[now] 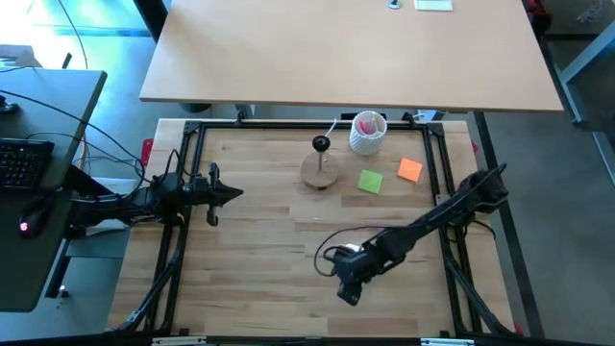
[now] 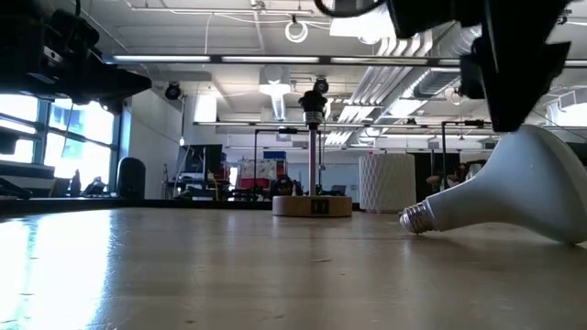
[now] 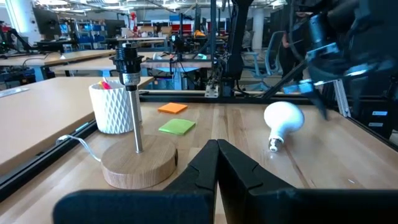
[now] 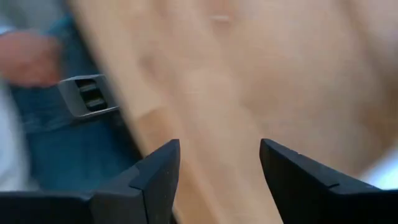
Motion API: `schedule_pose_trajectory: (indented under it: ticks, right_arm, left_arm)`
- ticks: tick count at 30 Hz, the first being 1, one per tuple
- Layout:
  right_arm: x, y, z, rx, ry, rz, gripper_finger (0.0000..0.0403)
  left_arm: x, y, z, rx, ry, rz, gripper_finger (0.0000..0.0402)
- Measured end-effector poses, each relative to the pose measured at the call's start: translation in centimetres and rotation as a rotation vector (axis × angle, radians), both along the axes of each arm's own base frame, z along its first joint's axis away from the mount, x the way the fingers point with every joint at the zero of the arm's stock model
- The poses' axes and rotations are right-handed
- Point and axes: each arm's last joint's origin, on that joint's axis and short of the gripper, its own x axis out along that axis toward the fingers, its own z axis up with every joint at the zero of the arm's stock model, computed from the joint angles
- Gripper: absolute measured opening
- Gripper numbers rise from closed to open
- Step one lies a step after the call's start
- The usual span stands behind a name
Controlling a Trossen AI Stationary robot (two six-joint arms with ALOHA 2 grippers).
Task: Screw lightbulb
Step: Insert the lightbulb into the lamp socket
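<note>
The white lightbulb lies on its side on the wooden table, its screw base pointing toward the left arm. In the high view my right arm hides it. My right gripper is open and points steeply down off to the side of the bulb; in the high view it is near the table's front middle. Only table shows between its fingers. The black socket stands on a metal post on a round wooden base. My left gripper waits shut at the table's left.
A white ribbed cup with pink contents stands at the back, right of the socket. Beside it lie a green note and an orange note. A black frame rims the table. A person's blue clothing shows beyond the table edge.
</note>
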Motion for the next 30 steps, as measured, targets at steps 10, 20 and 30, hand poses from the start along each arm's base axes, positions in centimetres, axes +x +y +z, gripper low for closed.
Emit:
schedule_pose_trajectory:
  ticks: [10, 20, 30]
  right_arm:
    - [-2.6, -1.1, -0.8, -0.185, 0.258, -0.279, 0.022]
    - [-5.4, -1.8, -0.8, -0.394, 0.448, -0.422, 0.022]
    - [-7.0, -0.1, 0.8, -0.353, 0.337, -0.674, 0.0228]
  left_arm:
    - [0.0, 0.0, 0.0, 0.0, 0.0, 0.0, 0.0]
    - [0.0, 0.0, 0.0, 0.0, 0.0, 0.0, 0.0]
    - [0.0, 0.0, 0.0, 0.0, -0.001, 0.0, 0.0]
